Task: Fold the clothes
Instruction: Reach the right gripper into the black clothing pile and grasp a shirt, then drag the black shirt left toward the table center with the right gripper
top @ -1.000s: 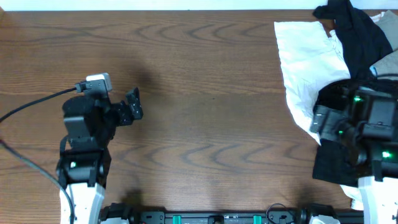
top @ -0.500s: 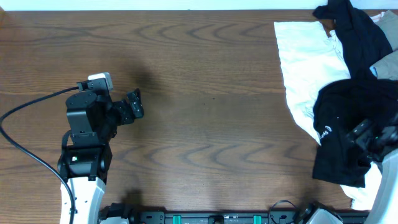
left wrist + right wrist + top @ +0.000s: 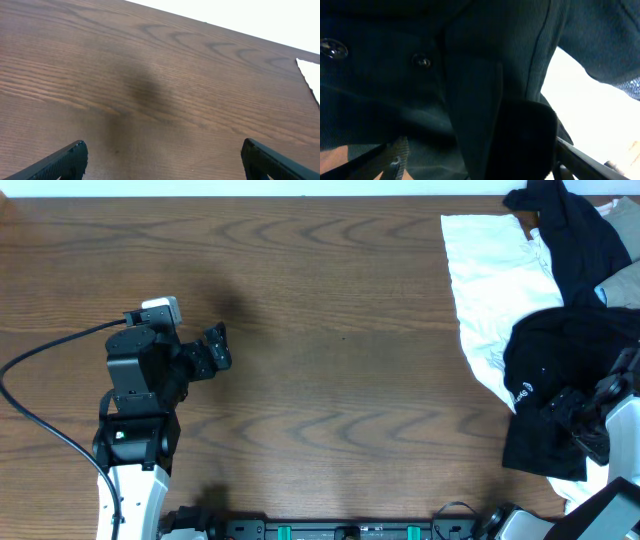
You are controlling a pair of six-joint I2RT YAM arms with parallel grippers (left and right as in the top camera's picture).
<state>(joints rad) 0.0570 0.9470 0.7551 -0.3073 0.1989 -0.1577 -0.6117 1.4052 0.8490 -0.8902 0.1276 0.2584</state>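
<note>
Black polo shirt [image 3: 545,375] lies bunched at about 4 o'clock on the tabletop [image 3: 340,300], close to the edge. A small white round logo [image 3: 527,392] shows on the side of it that faces 9 o'clock. Its upper part rests on a large white wrinkled cloth [image 3: 490,270], which spreads from 1 o'clock down toward 3 o'clock. Another black garment [image 3: 575,230] is draped over the far corner of that cloth at about 1 o'clock, just beside the shirt's top edge.

The right pincer [image 3: 578,420] sits down on the shirt's 5 o'clock part, dark against dark fabric. From the right wrist camera the shirt fills almost the whole view. Two small buttons [image 3: 421,61] run along a placket at about 10 o'clock, and a fold of cloth sits between the fingertips. Those fingertips stand wide apart, one at 7 o'clock and one at 5 o'clock of that view, with fabric pressed between them. Whether they pinch it cannot be told. A strip of white cloth shows past the shirt at 3 o'clock.

The left pincer [image 3: 218,347] hovers over bare wood at about 9 o'clock, well apart from all the clothing, its tips wide and holding nothing. Its wrist camera shows only wood grain, a soft shadow and a sliver of white cloth at 2 o'clock. A black cable [image 3: 50,350] trails from that arm toward 9 o'clock.
</note>
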